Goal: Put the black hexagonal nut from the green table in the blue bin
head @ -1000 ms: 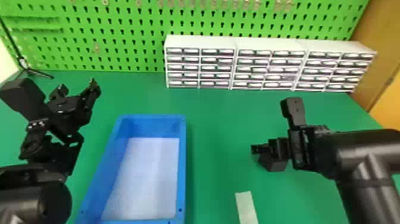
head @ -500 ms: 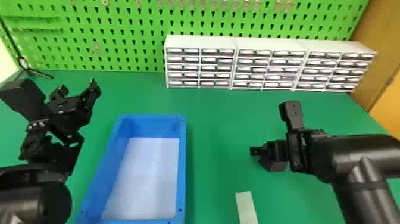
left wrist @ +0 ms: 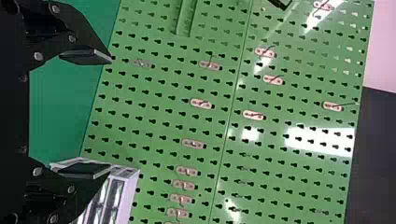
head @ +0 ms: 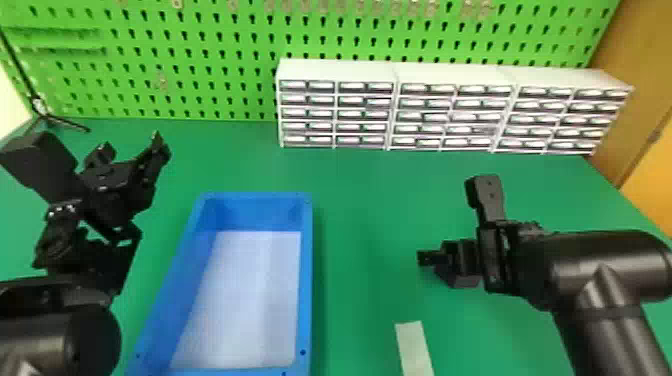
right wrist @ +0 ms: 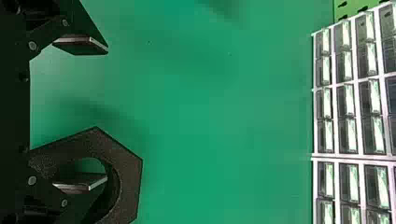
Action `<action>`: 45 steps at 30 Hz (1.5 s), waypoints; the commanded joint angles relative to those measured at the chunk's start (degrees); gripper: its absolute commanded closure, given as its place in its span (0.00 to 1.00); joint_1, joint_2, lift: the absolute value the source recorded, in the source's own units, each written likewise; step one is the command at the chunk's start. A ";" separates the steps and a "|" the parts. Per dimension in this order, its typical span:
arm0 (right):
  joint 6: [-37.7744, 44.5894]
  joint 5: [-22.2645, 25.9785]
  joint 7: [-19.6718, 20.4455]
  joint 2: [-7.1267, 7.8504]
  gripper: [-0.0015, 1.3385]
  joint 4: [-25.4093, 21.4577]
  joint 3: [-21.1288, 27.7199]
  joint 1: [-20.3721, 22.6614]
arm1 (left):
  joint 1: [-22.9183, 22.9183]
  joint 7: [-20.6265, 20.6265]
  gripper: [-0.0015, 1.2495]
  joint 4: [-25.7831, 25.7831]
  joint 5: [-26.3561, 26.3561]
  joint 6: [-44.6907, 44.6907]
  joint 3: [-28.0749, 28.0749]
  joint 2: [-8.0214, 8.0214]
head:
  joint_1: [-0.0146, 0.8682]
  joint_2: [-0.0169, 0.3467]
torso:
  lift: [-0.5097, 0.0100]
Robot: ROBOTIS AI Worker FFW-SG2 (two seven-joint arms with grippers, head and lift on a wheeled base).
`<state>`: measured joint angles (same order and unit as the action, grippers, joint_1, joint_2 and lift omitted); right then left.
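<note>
Right gripper [right wrist: 107, 114] spread wide, empty, right of blue bin [head: 306, 280], as is black hexagonal nut [right wrist: 130, 179]; one finger overlaps the nut off-centre, so lowering now might jam or shove it.

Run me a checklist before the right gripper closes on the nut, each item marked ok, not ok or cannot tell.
1. Right gripper jaws apart: ok.
2. Black hexagonal nut centred between the jaws: not ok; it sits off to one side, its hole overlapped in view by one jaw.
3. That jaw clear of the hole: cannot tell; its depth against the nut is unclear.
4. Blue bin uncovered: ok.
5. Left gripper away from the nut: ok; its arm is beyond the bin, on the left.
</note>
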<state>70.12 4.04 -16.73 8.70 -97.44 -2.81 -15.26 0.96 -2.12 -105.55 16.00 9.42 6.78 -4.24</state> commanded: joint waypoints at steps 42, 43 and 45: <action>-2.18 -0.09 0.03 -0.18 0.24 3.31 0.00 1.55 | 0.10 0.01 0.35 0.08 0.26 0.07 -0.10 -0.07 | 0.80 0.07 | 0.79; -2.18 -0.09 -0.06 -0.09 0.24 3.31 0.00 1.55 | 0.10 -0.07 0.35 0.08 0.26 0.07 -0.10 0.02 | 0.80 0.07 | 0.79; -2.18 -0.09 -0.06 -0.09 0.24 3.40 0.00 1.55 | 0.10 0.01 0.35 0.08 0.26 0.16 -0.19 -0.07 | 0.80 0.07 | 0.79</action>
<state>67.95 3.95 -16.73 8.53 -94.25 -2.82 -13.72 1.06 -2.13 -105.47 16.23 9.49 6.67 -4.24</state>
